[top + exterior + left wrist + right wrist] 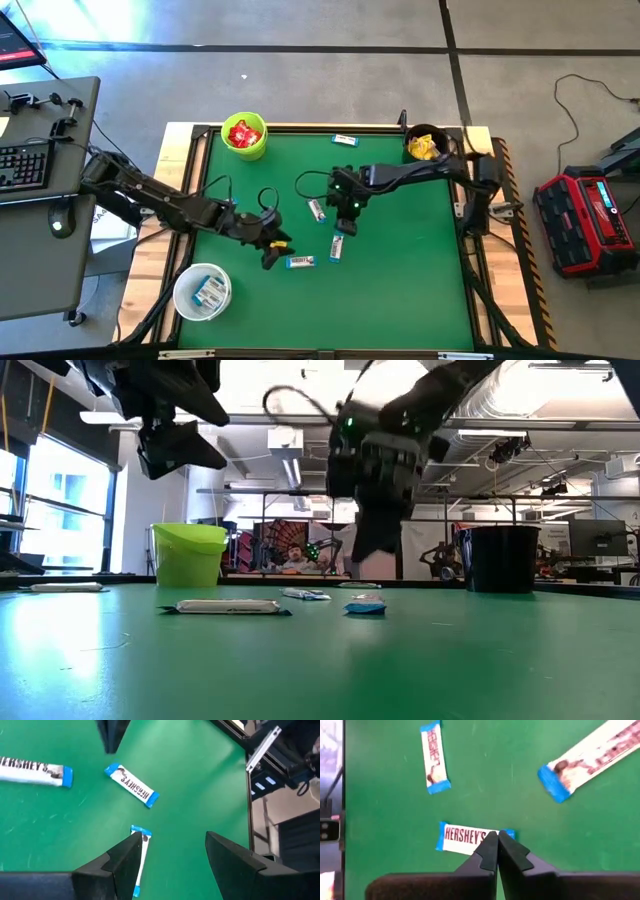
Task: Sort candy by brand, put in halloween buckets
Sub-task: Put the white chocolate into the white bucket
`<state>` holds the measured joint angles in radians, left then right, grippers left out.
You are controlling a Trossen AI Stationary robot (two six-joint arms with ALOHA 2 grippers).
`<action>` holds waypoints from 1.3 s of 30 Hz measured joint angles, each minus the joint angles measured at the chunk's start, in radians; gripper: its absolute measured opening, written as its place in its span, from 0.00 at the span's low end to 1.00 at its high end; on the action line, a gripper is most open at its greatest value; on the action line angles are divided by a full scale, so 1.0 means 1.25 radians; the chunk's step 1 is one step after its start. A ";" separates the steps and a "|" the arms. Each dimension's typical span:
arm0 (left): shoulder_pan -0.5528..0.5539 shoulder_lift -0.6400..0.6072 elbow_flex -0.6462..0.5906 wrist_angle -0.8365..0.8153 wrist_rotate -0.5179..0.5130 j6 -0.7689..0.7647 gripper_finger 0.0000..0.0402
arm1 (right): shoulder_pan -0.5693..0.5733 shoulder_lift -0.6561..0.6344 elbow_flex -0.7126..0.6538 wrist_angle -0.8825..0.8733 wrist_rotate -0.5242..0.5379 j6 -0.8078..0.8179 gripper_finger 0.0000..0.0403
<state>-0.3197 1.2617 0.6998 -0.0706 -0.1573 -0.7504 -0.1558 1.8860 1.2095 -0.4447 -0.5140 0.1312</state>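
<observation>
Buckets at three edges of the green counter (400,300). Lime green bucket (245,137), well beyond the left end effector (272,245), holds red packets (243,132). Black bucket (427,145), behind the right end effector (348,213), holds yellow packets (424,149). White bucket (202,291), near the left end effector, holds white-and-blue bars (209,291). Left end effector hovers partly open and empty above one loose bar (139,862). Right end effector, fingers (489,851) pressed together, sits at another bar's (465,836) edge; it does not grip this bar. Further bars (300,262) lie between the two end effectors.
</observation>
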 joint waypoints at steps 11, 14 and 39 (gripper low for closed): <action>0.086 0.064 0.000 0.009 0.097 -0.131 0.50 | 0.174 -0.104 -0.006 -0.037 0.352 0.158 0.00; 0.114 0.107 0.000 0.043 0.133 -0.161 0.46 | 0.222 -0.104 -0.024 -0.037 0.441 0.215 0.00; 0.220 0.433 0.071 0.269 0.308 -0.324 0.53 | 0.300 -0.073 -0.220 0.257 0.437 0.216 0.00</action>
<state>-0.0452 1.8025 0.7880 0.2651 0.2276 -1.1548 0.2191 1.7952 0.9340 -0.1240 0.0319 0.4015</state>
